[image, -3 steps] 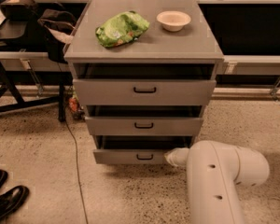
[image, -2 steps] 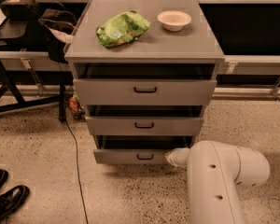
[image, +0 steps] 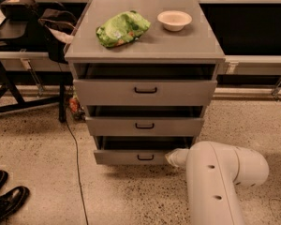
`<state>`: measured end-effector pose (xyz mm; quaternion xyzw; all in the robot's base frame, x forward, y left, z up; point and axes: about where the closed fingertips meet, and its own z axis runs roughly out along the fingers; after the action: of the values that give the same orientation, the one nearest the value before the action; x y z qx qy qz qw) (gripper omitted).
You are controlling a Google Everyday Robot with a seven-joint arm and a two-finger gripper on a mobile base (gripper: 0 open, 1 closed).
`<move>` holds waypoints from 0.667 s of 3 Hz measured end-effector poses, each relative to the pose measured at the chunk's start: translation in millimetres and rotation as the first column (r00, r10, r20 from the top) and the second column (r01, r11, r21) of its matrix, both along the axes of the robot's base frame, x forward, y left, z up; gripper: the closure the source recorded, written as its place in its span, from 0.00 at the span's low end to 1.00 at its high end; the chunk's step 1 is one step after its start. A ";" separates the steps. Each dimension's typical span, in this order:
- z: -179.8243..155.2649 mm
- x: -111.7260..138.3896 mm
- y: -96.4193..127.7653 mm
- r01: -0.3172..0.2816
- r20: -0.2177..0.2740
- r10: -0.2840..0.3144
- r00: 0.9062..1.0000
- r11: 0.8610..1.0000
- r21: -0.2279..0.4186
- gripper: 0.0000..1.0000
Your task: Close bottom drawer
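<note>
**Gripper resting at the right end of the bottom drawer**

The gripper [image: 174, 157] is sitting low, close to the floor, at the tip of the thick white arm [image: 220, 182], which is filling the lower right corner of the view. Only its pale tip is showing, so whether it is open or closed is not clear. It is lying against the right end of the bottom drawer [image: 126, 157], and whether it is really touching the front panel is not clear.

The bottom drawer is extending directly to the left of the gripper. It is standing pulled out a little, with a dark gap showing above its slim front, and its small dark handle [image: 145, 157] is sitting just left of the gripper. Above the gripper and slightly left, the middle drawer [image: 145, 125] and the top drawer [image: 145, 92] are also standing partly out.

Far above the gripper, the grey cabinet top [image: 192, 43] is carrying a green bag [image: 122, 28] up to the left and a pale bowl [image: 174, 20] almost straight above.

The speckled beige floor [image: 37, 149] is spreading below the gripper. A thin dark cable [image: 75, 168] is running over it well to the left. Farther left and lower, black shoes [image: 4, 198] are standing at the edge of the view. High on the left, a black table [image: 7, 32] is holding dark items.
</note>
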<state>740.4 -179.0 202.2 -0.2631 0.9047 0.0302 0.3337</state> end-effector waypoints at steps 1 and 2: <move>7.0 4.7 -0.5 0.009 0.022 -0.009 1.000 1.000 -0.010 0.11; 6.9 -3.2 1.0 0.009 0.022 -0.009 1.000 1.000 -0.010 0.00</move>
<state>737.2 -178.0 209.1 -0.2612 0.9022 0.0210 0.3425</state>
